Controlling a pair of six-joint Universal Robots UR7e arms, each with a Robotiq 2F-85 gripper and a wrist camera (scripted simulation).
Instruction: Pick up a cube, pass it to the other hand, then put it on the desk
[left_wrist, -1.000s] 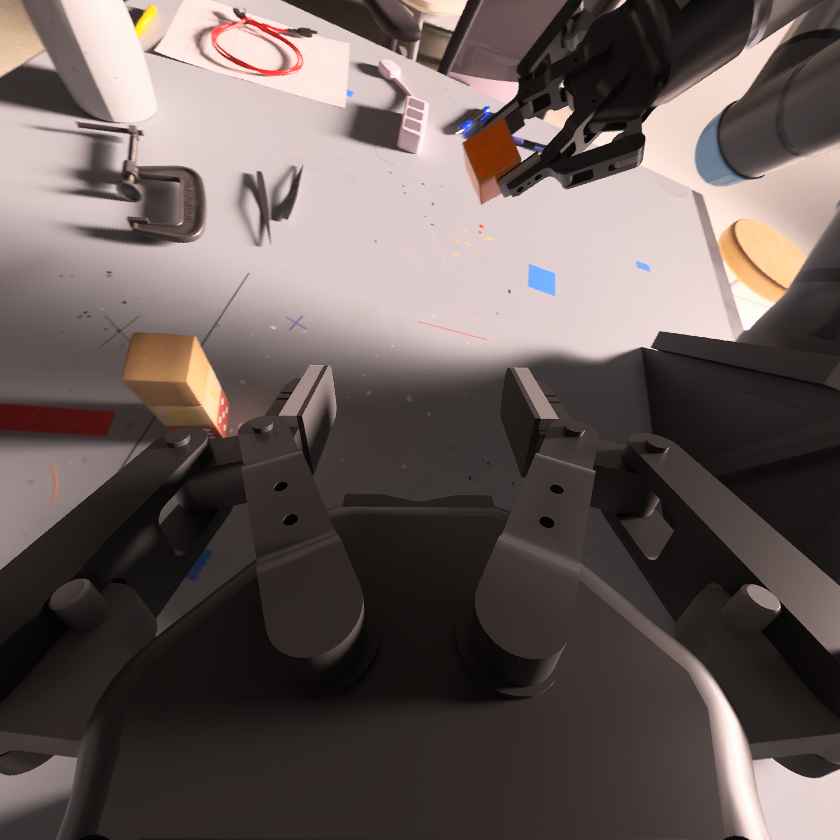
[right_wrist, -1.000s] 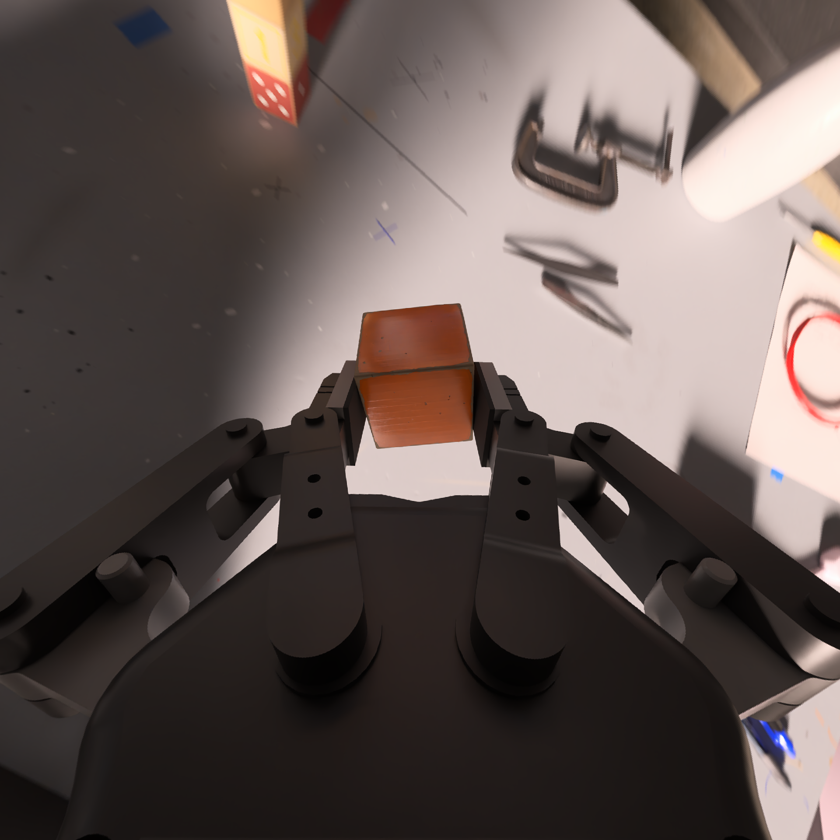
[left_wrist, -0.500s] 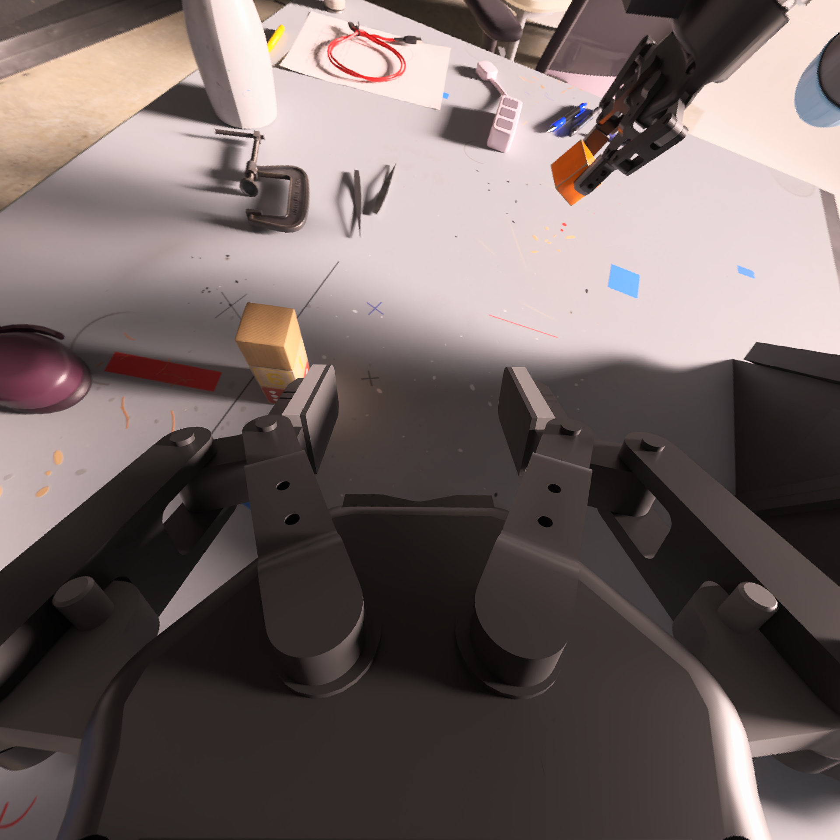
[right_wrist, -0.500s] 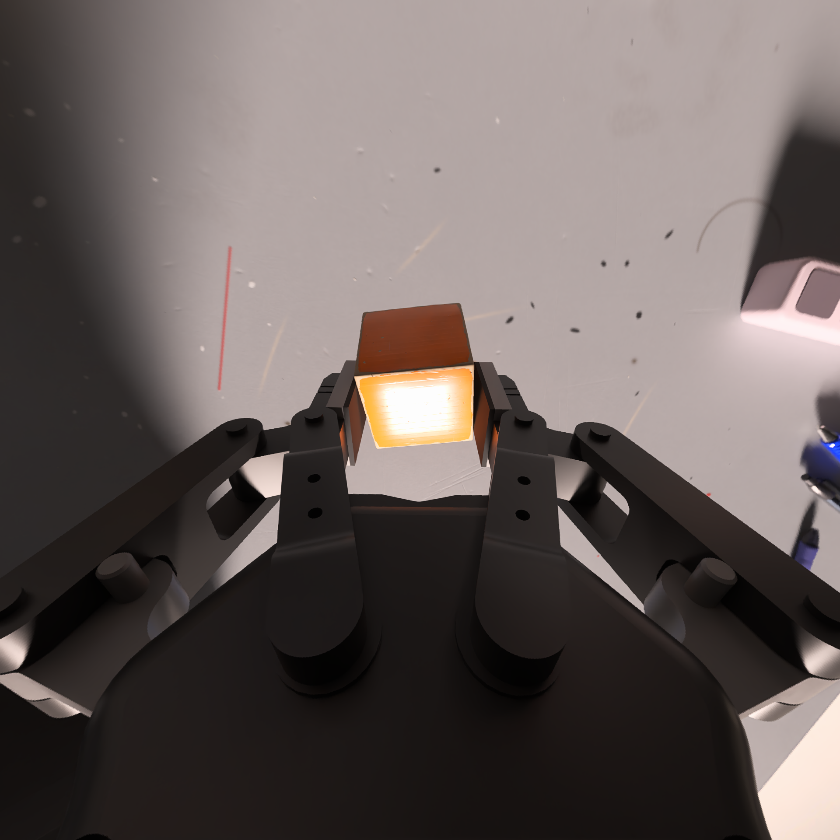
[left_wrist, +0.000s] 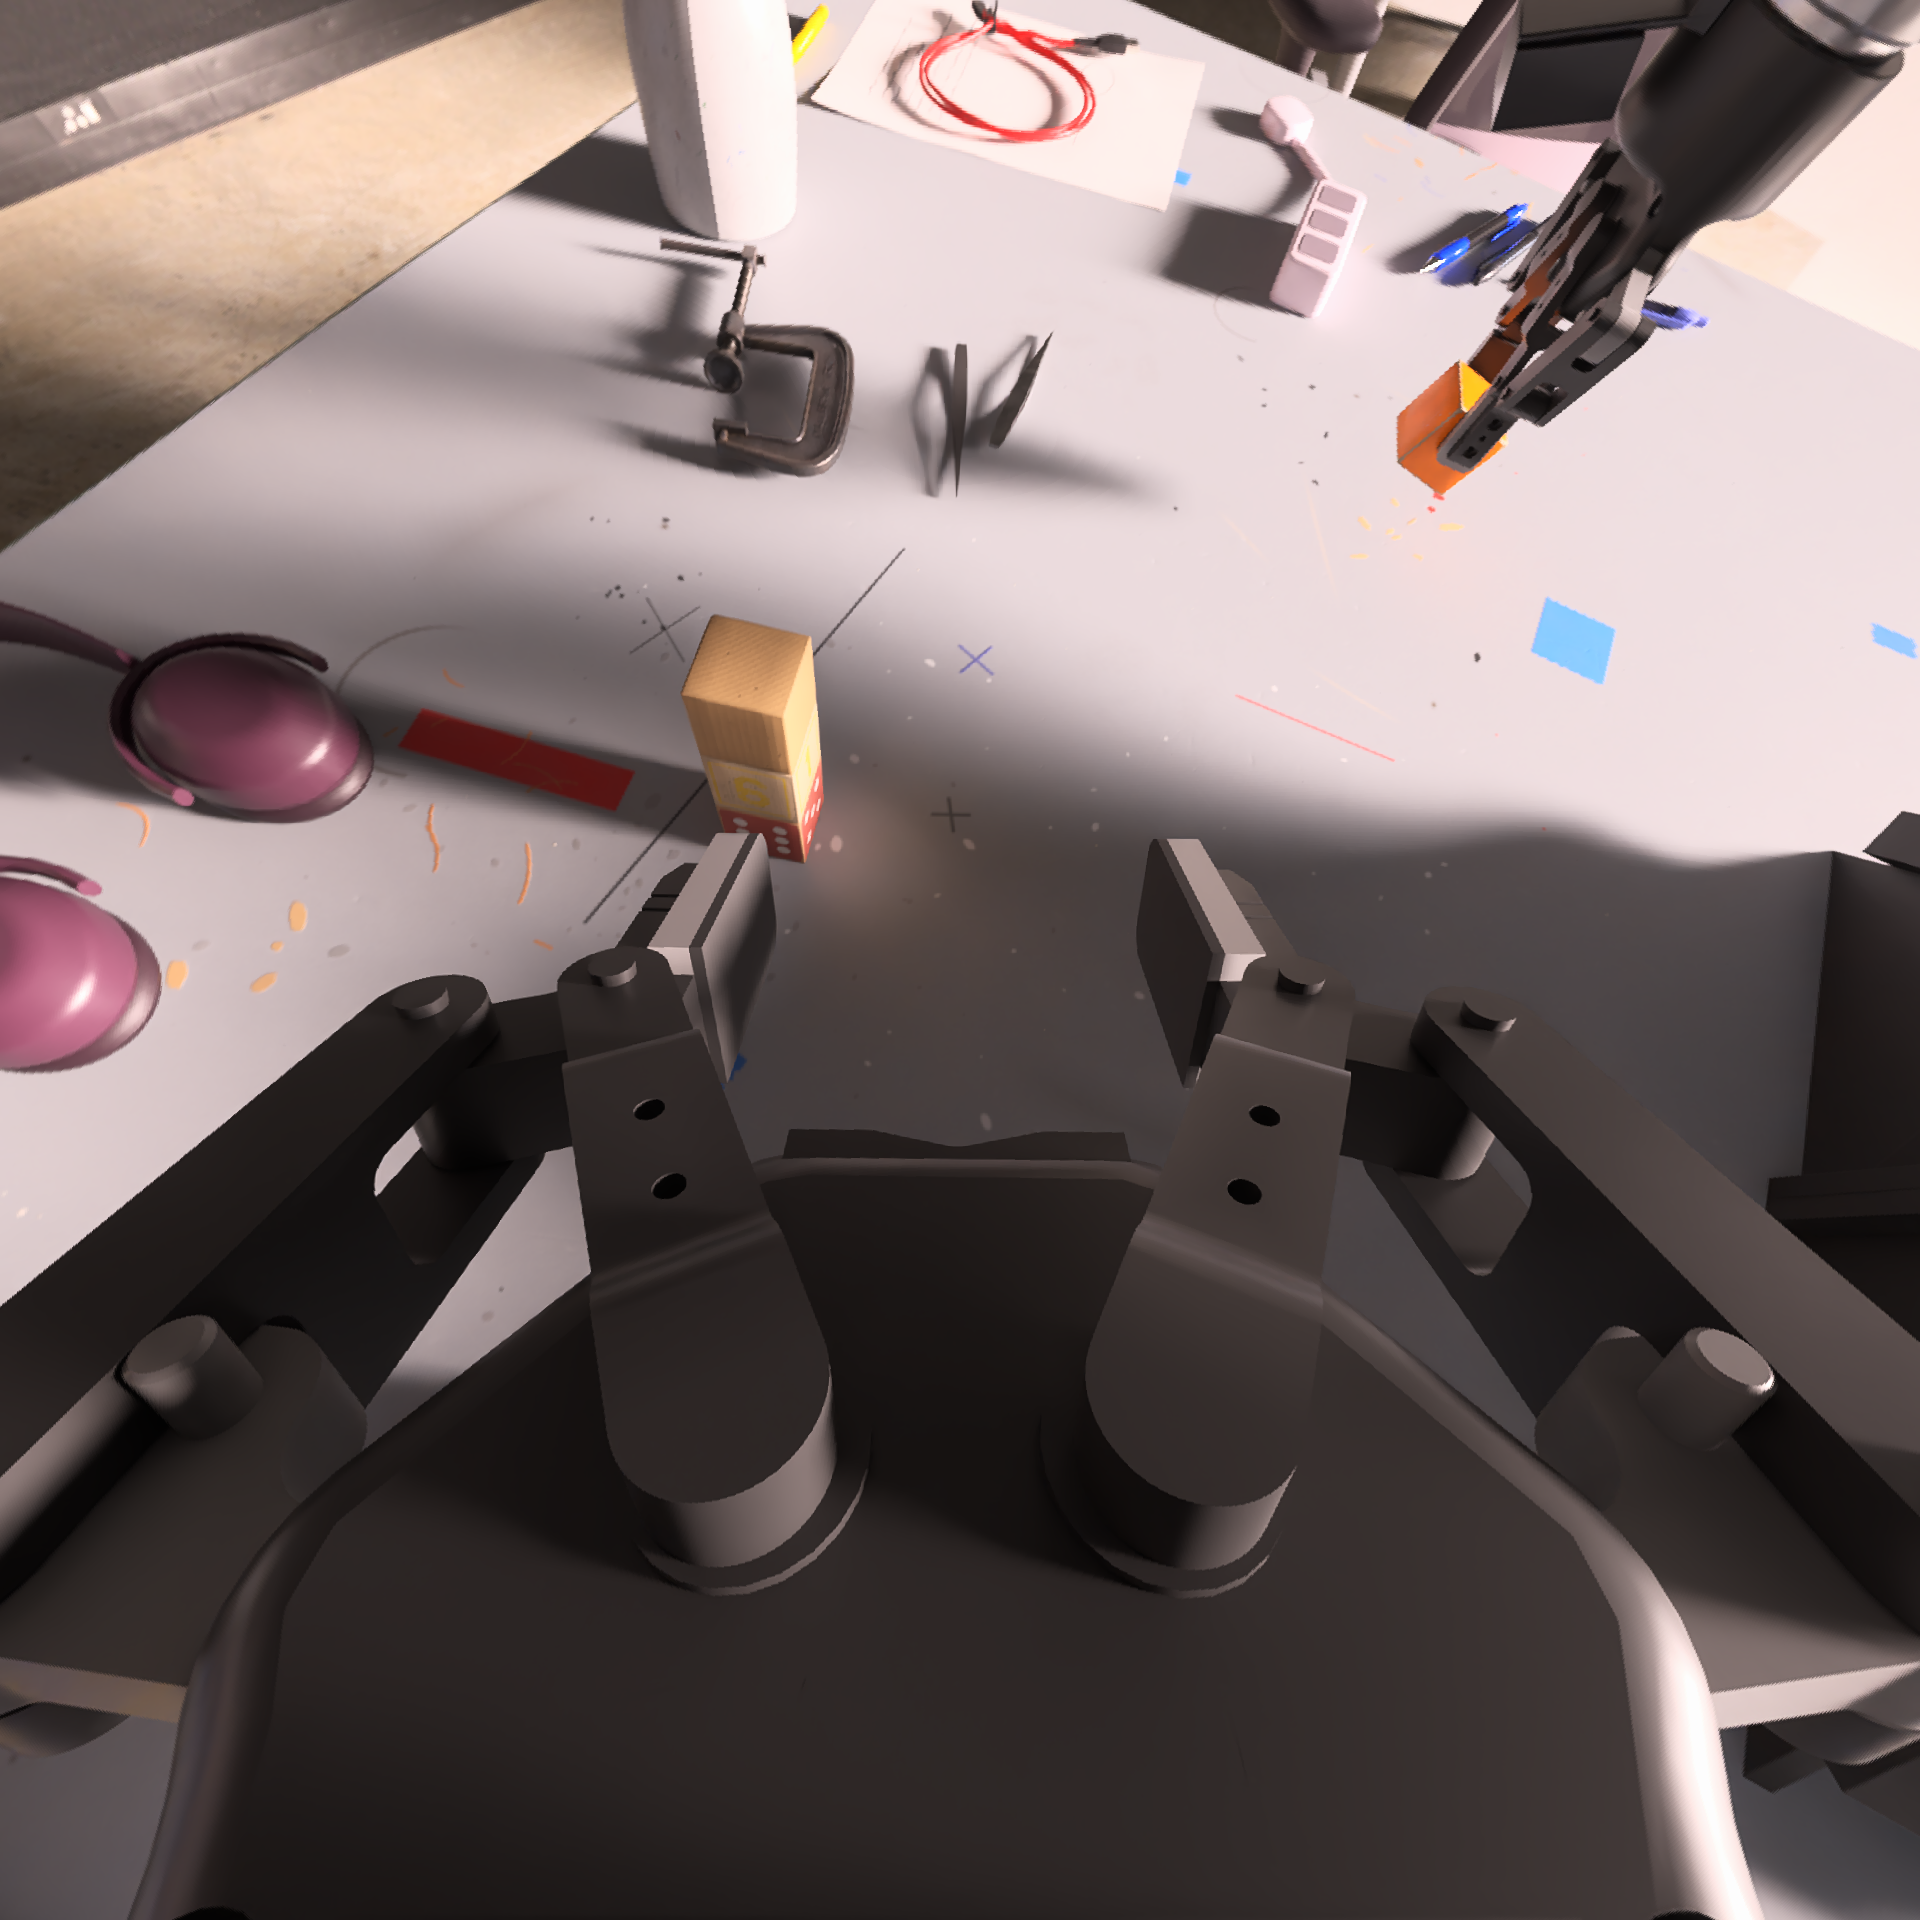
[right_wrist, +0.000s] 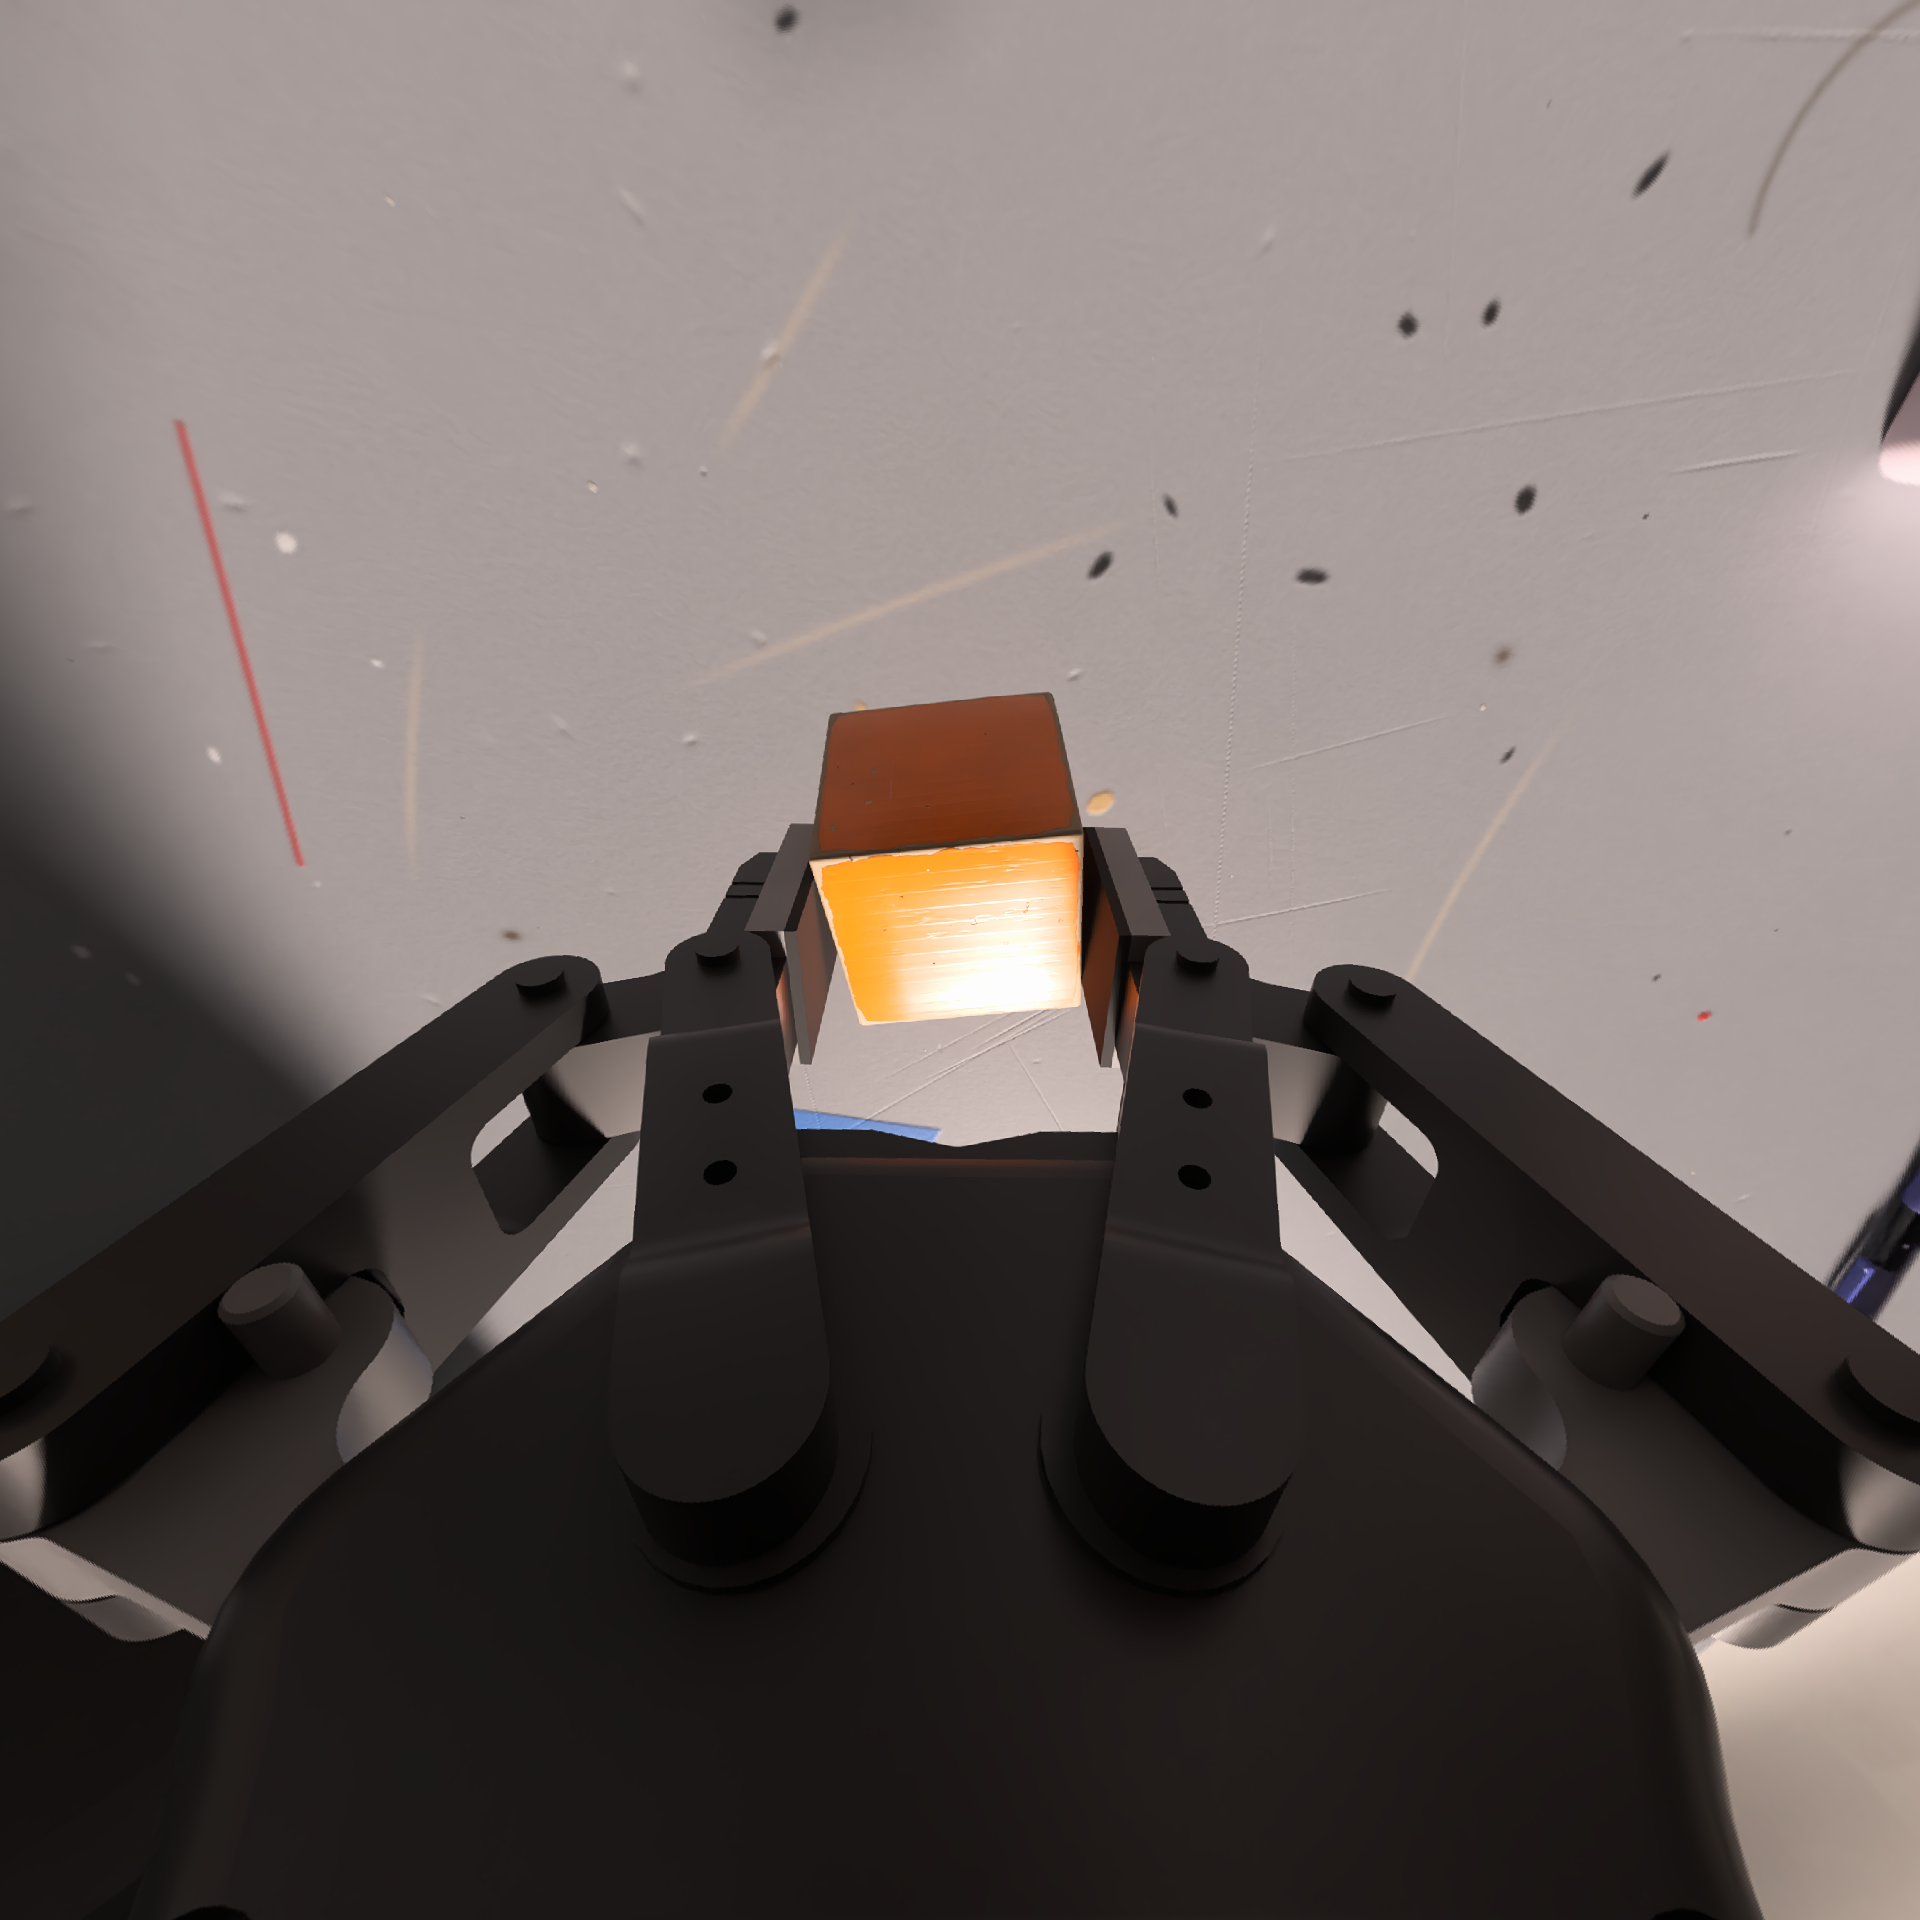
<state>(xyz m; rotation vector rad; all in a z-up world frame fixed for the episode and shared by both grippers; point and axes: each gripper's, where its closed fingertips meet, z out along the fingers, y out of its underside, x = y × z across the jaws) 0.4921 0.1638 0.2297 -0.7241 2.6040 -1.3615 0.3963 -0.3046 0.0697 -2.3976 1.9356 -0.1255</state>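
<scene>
Since a second ago the right pincer (right_wrist: 951, 940) dropped close to the tabletop (right_wrist: 1039, 312), clamped on the orange cube (right_wrist: 951, 914). Left pincer (left_wrist: 954, 925) spread wide, empty. Lowering looks nearly done; only release left.

Orange cube (right_wrist: 948, 914) clamped in right hand (right_wrist: 951, 940), just above desk (right_wrist: 1039, 312).

Left gripper (left_wrist: 956, 925) spread wide, right gripper (right_wrist: 948, 940) clamped, angled down
</scene>
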